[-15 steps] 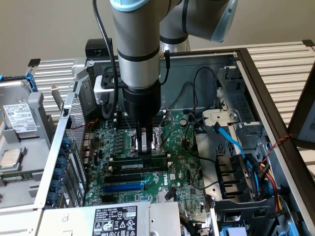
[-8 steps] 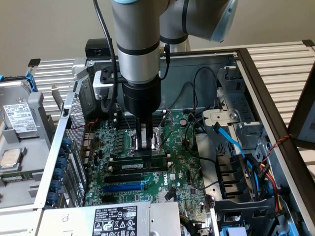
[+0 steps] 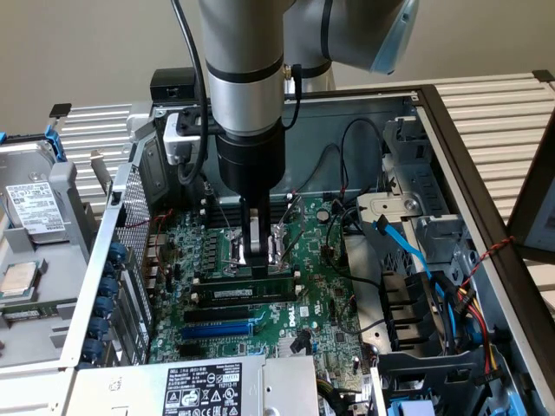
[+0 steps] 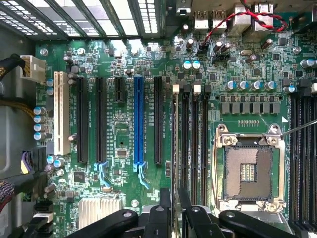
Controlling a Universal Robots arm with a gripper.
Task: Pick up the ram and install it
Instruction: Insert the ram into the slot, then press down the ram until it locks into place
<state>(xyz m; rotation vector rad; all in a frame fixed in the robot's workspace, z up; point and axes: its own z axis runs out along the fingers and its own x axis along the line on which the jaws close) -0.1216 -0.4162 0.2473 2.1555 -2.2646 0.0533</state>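
Where: inside an open desktop case (image 3: 451, 130), over the green motherboard (image 3: 286, 342), just beside the bare processor socket (image 4: 247, 168).

Fingers: my gripper (image 3: 258, 258) is drawn in to a narrow gap. As best I can judge from both views, its two fingers (image 4: 162, 214) are pinching the ram (image 3: 234, 291) by its upper edge, about mid-length.

The ram: it stands on edge, with its chips and small white label facing the exterior camera. Its lower edge is down at the bank of black memory slots (image 4: 195, 139). Whether it sits in a slot or only rests on top of one, I cannot tell.

Which way it lies: straight below my fingertips, off to neither side. From the wrist camera the ram (image 4: 176, 148) shows edge-on, a thin line running out from between my fingers along the slot at the edge of the bank, farthest from the socket.

Long axis: across the board from the exterior view's left to its right. It runs parallel to the black expansion slots and the blue slot (image 3: 217, 330), and in line with the memory slot under it.

Arm: I reach in from above with the wrist pointing straight down and the fingers vertical. A black cable hangs along the arm's flank.

Nearby: the socket's metal frame is close beside my fingers. The blue and black drive cables (image 3: 408, 251) lie well apart, towards the exterior view's right.
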